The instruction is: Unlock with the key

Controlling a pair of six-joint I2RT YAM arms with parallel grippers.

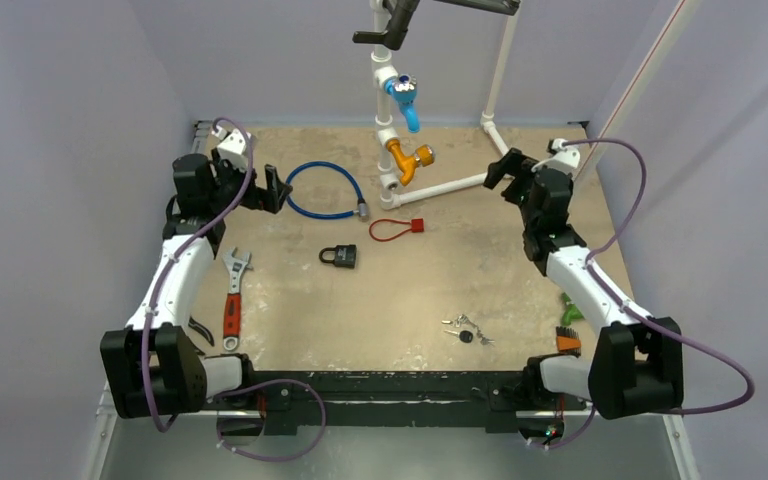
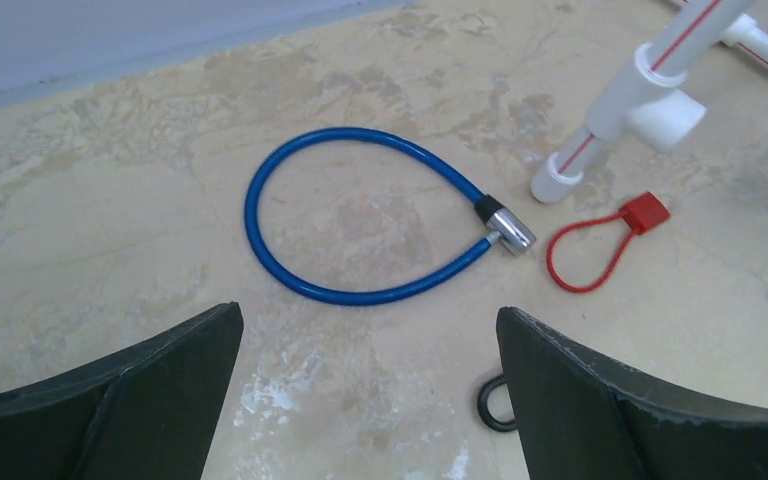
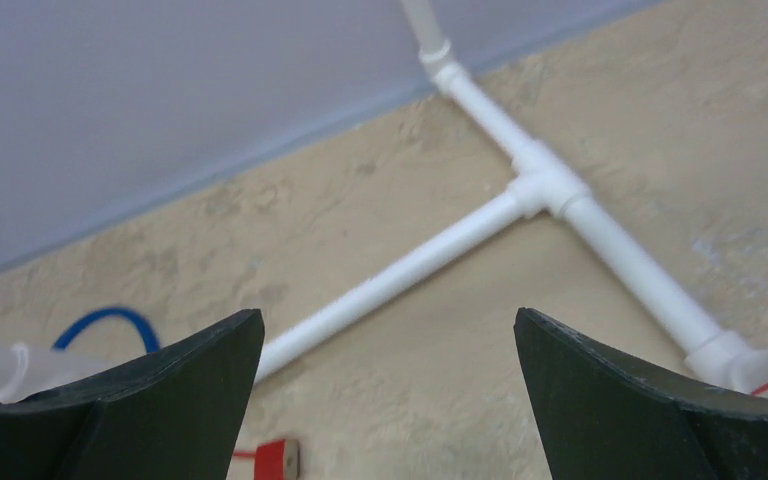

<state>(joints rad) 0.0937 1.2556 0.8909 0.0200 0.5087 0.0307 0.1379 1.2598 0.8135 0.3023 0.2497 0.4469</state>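
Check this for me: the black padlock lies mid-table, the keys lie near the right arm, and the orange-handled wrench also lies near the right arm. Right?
Not quite. The wrench lies beside the left arm, as the top view shows. The padlock mid-table and the keys near the right arm are correct.

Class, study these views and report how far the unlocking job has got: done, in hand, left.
Done: nothing; the padlock looks shut, the keys lie apart from it near the front edge. In hand: nothing; left gripper and right gripper are open and empty. Left: fetch a key, insert it, turn.
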